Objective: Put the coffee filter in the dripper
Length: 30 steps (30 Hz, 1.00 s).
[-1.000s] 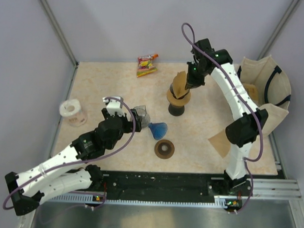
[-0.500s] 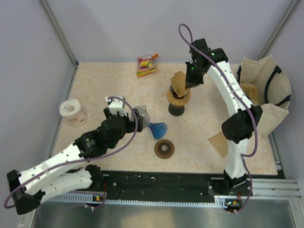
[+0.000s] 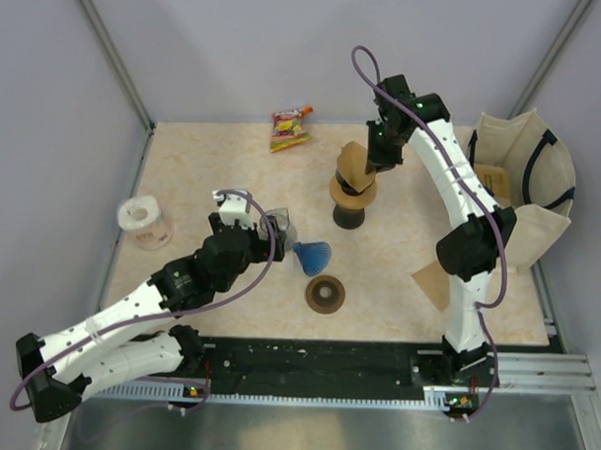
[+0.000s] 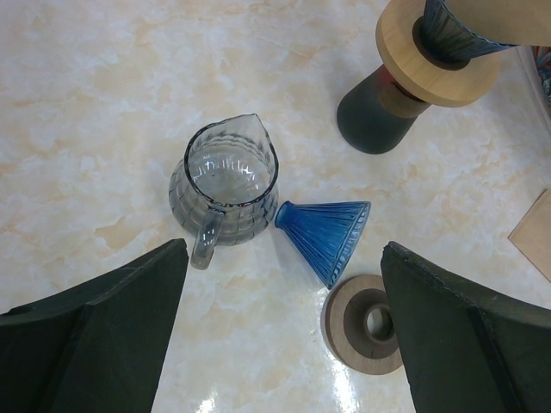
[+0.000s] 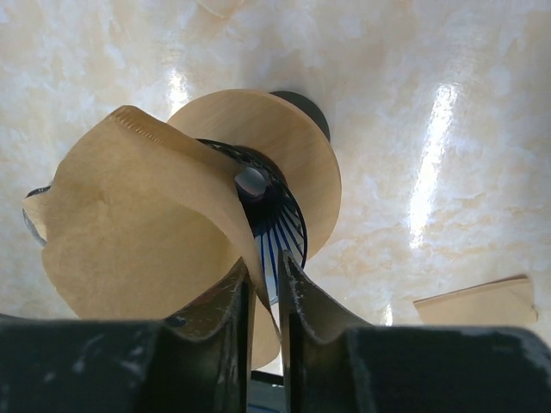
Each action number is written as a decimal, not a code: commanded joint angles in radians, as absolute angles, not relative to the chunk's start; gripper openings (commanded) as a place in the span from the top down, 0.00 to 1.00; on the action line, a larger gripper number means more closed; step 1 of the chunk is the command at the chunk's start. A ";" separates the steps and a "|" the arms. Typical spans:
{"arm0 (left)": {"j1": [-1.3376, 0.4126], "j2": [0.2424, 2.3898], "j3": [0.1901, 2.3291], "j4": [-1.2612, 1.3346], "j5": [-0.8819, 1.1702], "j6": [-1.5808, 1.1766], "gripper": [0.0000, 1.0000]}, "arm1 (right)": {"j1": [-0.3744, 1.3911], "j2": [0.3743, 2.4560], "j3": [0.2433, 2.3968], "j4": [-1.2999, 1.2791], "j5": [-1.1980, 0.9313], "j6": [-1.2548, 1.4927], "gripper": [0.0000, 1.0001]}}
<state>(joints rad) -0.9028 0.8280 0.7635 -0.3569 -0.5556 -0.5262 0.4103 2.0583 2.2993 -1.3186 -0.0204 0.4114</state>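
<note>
**Left wrist view.** The left hand (image 4: 284, 254) is spread wide with nothing between its fingers, hanging over the table (image 4: 103, 86). Nearest the arm bases a wooden ring (image 4: 366, 323) lies flat. Just beyond it a loose blue cone (image 4: 327, 232) lies on its side, tip just beside a glass pitcher (image 4: 225, 185). All three sit to the near left of the stand (image 4: 374, 116). The right wrist view shows none of them.

**Right wrist view.** The right hand (image 5: 264, 265) is at the top of the stand. Its fingers are a narrow slit apart, and an edge of the coffee filter (image 5: 138, 224) runs into the slit. Cannot tell whether they pinch it. Only this view looks into the dripper (image 5: 280, 228), which has dark blue ribs.

**Filter.** It is tan paper, opened into a loose curl. Its lower part sits in the dripper's mouth, which is held in the stand's wooden collar (image 5: 301, 163). Its upper part rises above the collar. The ribs are bare on the side toward the hand, so the paper does not lie against them all round.

**Top view.**
- A flat brown paper (image 3: 432, 282) lies near right of the stand.
- A cloth bag (image 3: 524, 183) is right of the stand, at the table's edge.
- A paper roll (image 3: 145, 223) is well left of the stand.
- A snack packet (image 3: 291, 128) is beyond the stand, to its left.

**Surface and room.** The table is cream, marbled and glossy, with streaks of glare. Pale grey-lilac walls (image 3: 238, 45) close three sides, with metal posts (image 3: 109, 50) slanting down to the far corners.
</note>
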 commanded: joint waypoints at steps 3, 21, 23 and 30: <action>-0.897 0.828 0.758 -0.302 -0.538 -0.529 0.01 | 0.403 2.017 2.347 -1.305 -0.031 0.391 0.75; -0.896 0.836 0.756 -0.296 -0.523 -0.525 0.01 | 0.414 1.876 2.344 -1.154 -0.097 0.371 0.59; -0.896 0.839 0.758 -0.296 -0.526 -0.525 0.01 | 0.437 1.870 2.339 -1.141 -0.086 0.390 0.61; -0.897 0.842 0.758 -0.299 -0.532 -0.525 0.01 | 0.517 1.893 2.341 -1.140 0.054 0.394 0.68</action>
<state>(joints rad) -0.8989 0.8387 0.7628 -0.3447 -0.5285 -0.5259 0.4820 1.9049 2.3066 -1.1740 -0.0219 0.3855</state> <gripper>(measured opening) 0.991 0.343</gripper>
